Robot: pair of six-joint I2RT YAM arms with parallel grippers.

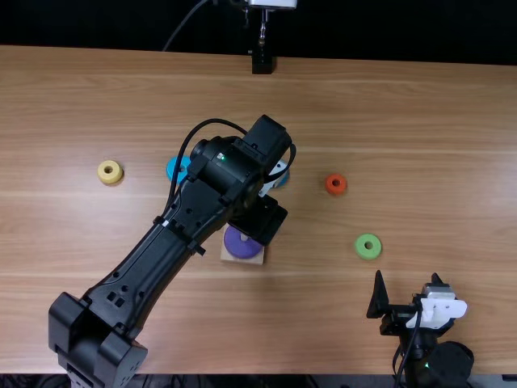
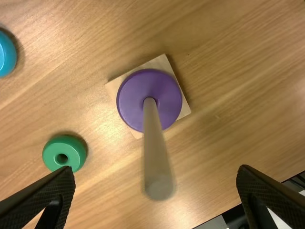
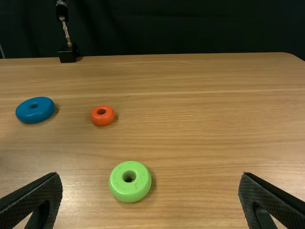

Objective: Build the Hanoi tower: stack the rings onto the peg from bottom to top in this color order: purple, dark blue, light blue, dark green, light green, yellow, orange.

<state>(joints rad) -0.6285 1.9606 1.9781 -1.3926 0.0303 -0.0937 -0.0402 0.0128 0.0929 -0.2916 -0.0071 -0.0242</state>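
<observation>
Left tool (image 2: 156,170) and right tool (image 3: 150,175) gape empty. Dark blue ring (image 3: 36,114), at peg's (image 2: 155,148) one o'clock, seems light, rigid; pinch rim.

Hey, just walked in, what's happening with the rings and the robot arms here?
A ring tower is being started. The purple ring is around the peg, and the left gripper is open over it, holding nothing. The right gripper is open and empty too. Six rings lie loose on the table: dark blue, light blue, dark green, light green, yellow and orange. Dark blue should be next.
</observation>
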